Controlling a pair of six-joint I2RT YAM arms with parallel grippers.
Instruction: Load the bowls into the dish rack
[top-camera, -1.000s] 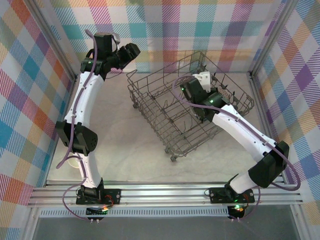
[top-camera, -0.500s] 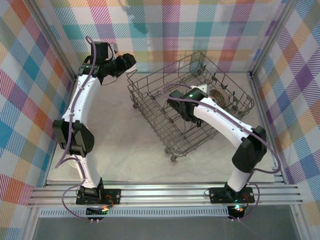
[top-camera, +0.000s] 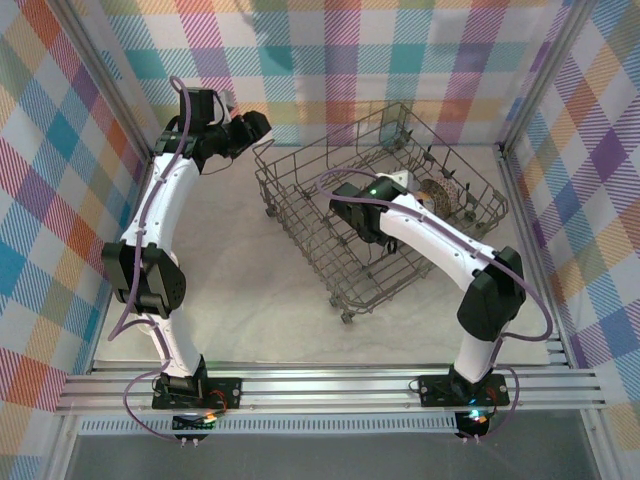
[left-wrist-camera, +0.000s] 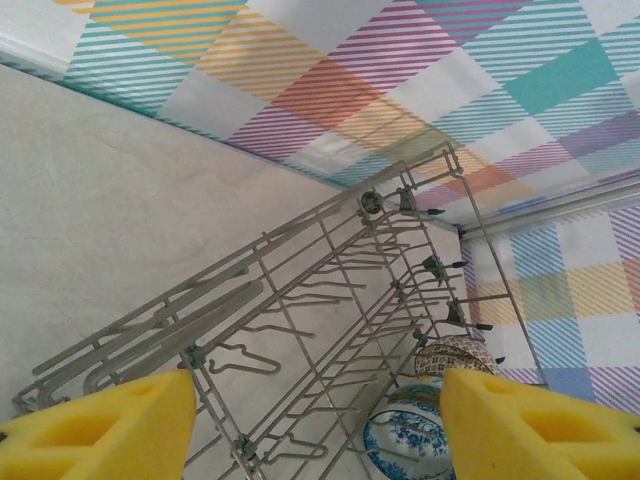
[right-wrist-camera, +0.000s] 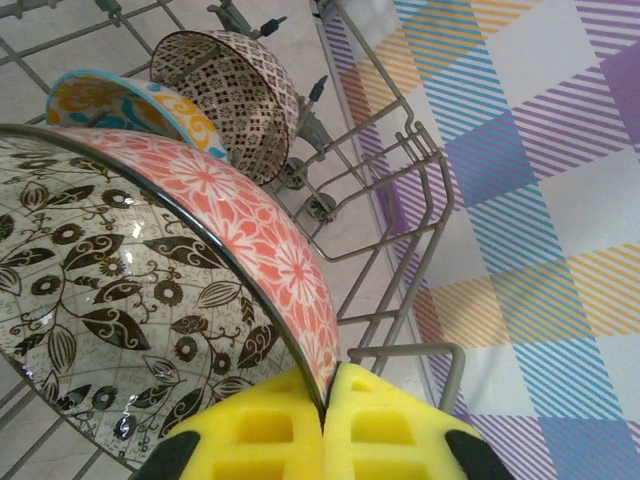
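Right claw (right-wrist-camera: 323, 422) shifted down, gripping floral bowl (right-wrist-camera: 150, 260), prob. inside dish rack (top-camera: 300, 235).

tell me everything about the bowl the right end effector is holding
The bowl looks glazed ceramic: coral outside with white flowers, pale inside with dark leaves, thin dark rim. It is tilted on edge inside the dish rack. The right end effector is shut on its rim, a yellow pad each side. An orange-and-teal bowl sits just behind; contact is unclear.
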